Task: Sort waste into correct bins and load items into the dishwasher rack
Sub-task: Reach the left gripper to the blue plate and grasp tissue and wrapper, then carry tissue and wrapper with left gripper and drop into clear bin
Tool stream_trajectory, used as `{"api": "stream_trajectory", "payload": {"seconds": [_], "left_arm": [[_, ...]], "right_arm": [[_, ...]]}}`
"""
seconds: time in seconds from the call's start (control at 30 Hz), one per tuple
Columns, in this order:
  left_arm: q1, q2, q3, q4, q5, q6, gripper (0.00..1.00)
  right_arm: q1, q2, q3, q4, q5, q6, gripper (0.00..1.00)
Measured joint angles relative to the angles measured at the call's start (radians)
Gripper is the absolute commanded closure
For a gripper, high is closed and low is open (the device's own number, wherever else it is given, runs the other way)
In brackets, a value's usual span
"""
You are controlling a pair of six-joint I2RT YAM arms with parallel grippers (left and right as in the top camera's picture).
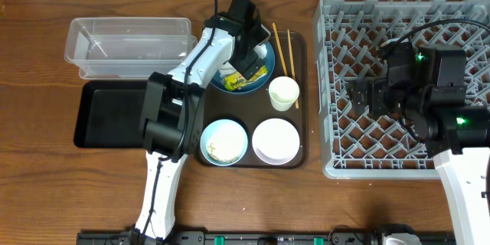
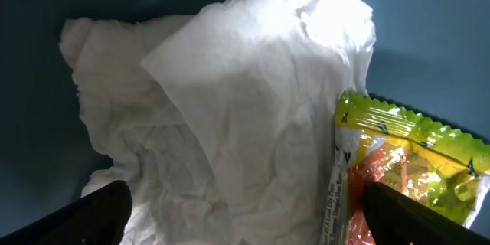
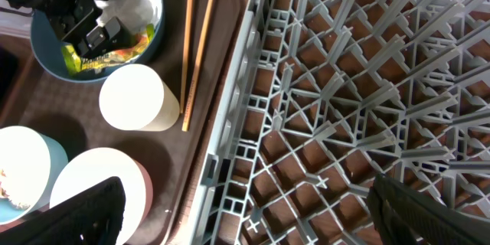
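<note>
My left gripper [image 1: 246,60] is open low over the dark blue plate [image 1: 266,66]. Its fingers [image 2: 245,218] straddle the crumpled white tissue [image 2: 222,115], with the yellow-green snack wrapper [image 2: 406,168] by the right finger. The white cup [image 1: 283,93], chopsticks [image 1: 280,50], white-pinkish bowl [image 1: 276,140] and light blue bowl [image 1: 223,141] with rice scraps [image 1: 222,150] sit on the brown tray. My right gripper [image 1: 358,90] is open and empty over the left part of the grey dishwasher rack [image 1: 459,15]. In the right wrist view its fingers [image 3: 249,207] span the rack's edge.
The brown serving tray [image 1: 301,61] lies between the rack and the bins. The clear tub [image 1: 130,42] stands at the back left, with the black tray [image 1: 111,115] in front of it. Bare wooden table runs along the front.
</note>
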Motion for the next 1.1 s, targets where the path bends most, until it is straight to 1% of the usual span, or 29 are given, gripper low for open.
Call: {"api": "stream_trajectory", "payload": {"seconds": [0.07,0.13,0.17,0.2,0.27,0.33,0.37,0.4,0.5,0.67,0.87,1.0,1.1], "left_arm": [[0.000,0.004,0.006,0.002,0.003,0.001,0.17],[-0.001,0.007,0.008,0.003,0.008,-0.002,0.30],[-0.002,0.008,0.008,0.003,0.008,-0.002,0.39],[-0.002,0.008,0.009,0.003,0.011,0.000,0.51],[-0.002,0.009,0.008,0.002,0.015,0.004,0.69],[-0.002,0.011,0.008,0.001,0.019,0.005,0.81],[-0.002,0.011,0.009,0.002,0.023,-0.001,0.90],[-0.002,0.013,0.008,0.002,0.027,-0.015,0.94],[-0.002,0.013,0.008,0.002,0.032,-0.059,0.94],[0.001,0.013,0.009,-0.005,0.034,-0.180,0.94],[0.019,-0.036,0.009,-0.068,0.032,-0.312,0.94],[0.047,-0.169,0.008,-0.080,0.033,-0.362,0.94],[0.084,-0.312,0.008,-0.080,0.034,-0.382,0.94]], "right_arm": [[0.000,0.000,0.000,-0.001,0.000,0.000,0.01],[0.000,0.000,0.000,-0.002,0.000,0.000,0.01],[0.000,0.000,0.000,-0.002,0.000,0.000,0.01],[0.000,0.000,0.000,-0.002,0.000,0.000,0.01],[0.000,0.000,0.000,-0.002,0.000,0.000,0.01],[0.000,0.000,0.000,-0.002,0.000,0.000,0.01],[0.000,0.000,0.000,-0.002,0.000,0.000,0.01],[0.000,0.000,0.000,-0.002,0.000,0.000,0.01],[0.000,0.000,0.000,-0.002,0.000,0.000,0.01],[0.000,0.000,0.000,-0.002,0.000,0.000,0.01],[0.000,0.000,0.000,-0.002,0.000,0.000,0.01],[0.000,0.001,0.000,-0.002,0.000,0.000,0.01],[0.000,0.002,0.000,-0.002,0.000,0.000,0.01]]}}
